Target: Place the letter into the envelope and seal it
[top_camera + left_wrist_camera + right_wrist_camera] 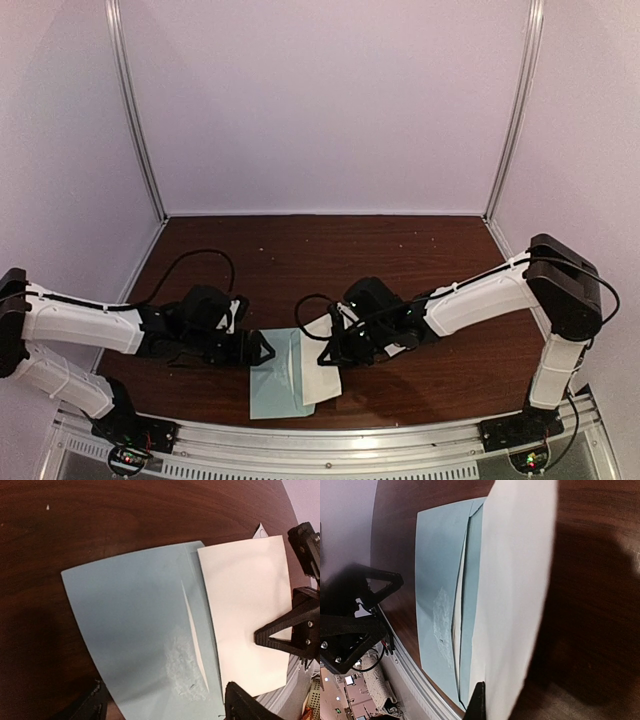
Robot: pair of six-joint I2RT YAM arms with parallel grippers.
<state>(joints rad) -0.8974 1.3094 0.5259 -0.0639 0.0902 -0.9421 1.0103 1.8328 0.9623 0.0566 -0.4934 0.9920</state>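
Observation:
The pale teal envelope (272,380) lies flat near the table's front edge, its mouth turned to the right (135,615) (437,565). The white letter (320,378) lies outside that mouth, its left edge on top of the open flap, and most of the sheet sticks out to the right (247,605) (515,580). My left gripper (262,348) hovers over the envelope's left part, open, its jaws straddling the paper (167,707) and holding nothing. My right gripper (328,352) is shut on the letter's free edge. One dark fingertip (478,705) shows on the sheet.
A metal rail (330,440) runs along the near table edge just below the envelope. Pale enclosure walls stand at the back and on both sides. A small white paper corner (260,528) peeks out behind the letter. The two grippers are close together.

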